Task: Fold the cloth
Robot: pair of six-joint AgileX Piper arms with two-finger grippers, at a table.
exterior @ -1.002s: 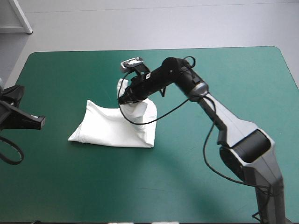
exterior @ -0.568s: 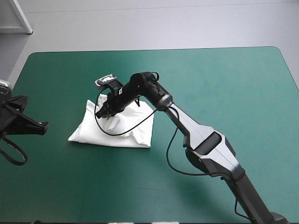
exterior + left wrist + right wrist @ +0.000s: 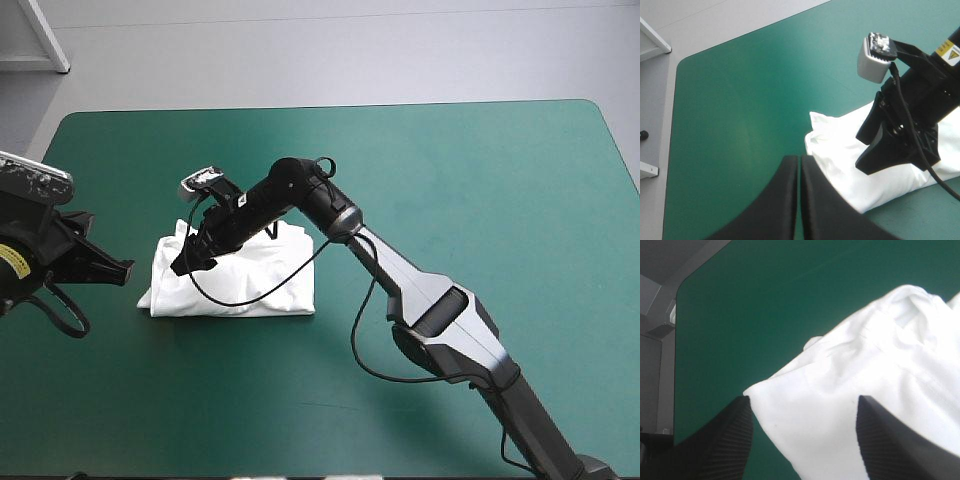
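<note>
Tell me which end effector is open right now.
The right end effector, above the T-shirt: its fingers stand wide apart. The left end effector, beside the T-shirt, is shut to one pointed arch.

The T-shirt (image 3: 250, 285) is plain white with no pattern, shaded soft grey in its creases. The table cover (image 3: 480, 180) is an even teal-green. The right gripper (image 3: 802, 407) has black fingers (image 3: 722, 440) lined with fine ridges. The left gripper (image 3: 799, 160) has smooth, glossy black fingers (image 3: 782, 200). A label (image 3: 946, 49) on the black right arm (image 3: 930, 85) is yellow.
</note>
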